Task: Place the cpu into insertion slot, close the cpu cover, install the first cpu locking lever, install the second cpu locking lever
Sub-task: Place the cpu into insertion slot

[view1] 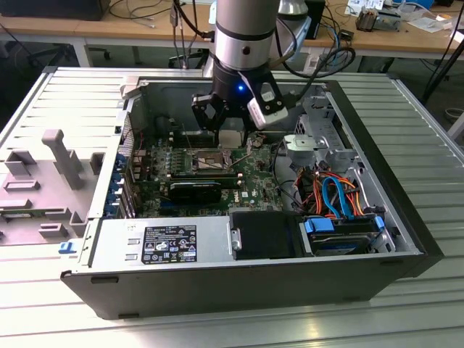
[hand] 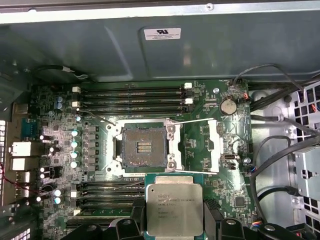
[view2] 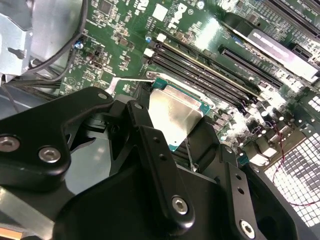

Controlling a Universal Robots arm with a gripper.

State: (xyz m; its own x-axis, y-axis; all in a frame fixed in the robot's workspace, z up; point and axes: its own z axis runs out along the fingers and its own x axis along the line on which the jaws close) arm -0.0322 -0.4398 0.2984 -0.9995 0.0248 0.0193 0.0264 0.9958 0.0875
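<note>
My gripper [view1: 233, 135] hangs inside the open computer case, shut on the cpu [view1: 232, 140]. In both wrist views the cpu [hand: 174, 209] [view2: 172, 116] is a flat silver-topped square clamped by its edges between the black fingers [hand: 134, 220]. The insertion slot [hand: 145, 148] [view1: 208, 158] lies uncovered on the green board, dark in the middle with a silver rim. The cpu is held above the board, just off to one side of the slot and apart from it. The cpu cover [hand: 218, 147] is swung open beside the slot. Two thin wire levers [hand: 192, 121] stand released.
Case walls [view1: 138, 109] surround the board. A long black card [view1: 196, 191] lies just in front of the slot, with memory slots [hand: 132, 97] on the far side. Orange and blue cables [view1: 337, 192] and a drive [view1: 341, 233] fill the exterior view's right. A grey fixture [view1: 61, 156] stands outside.
</note>
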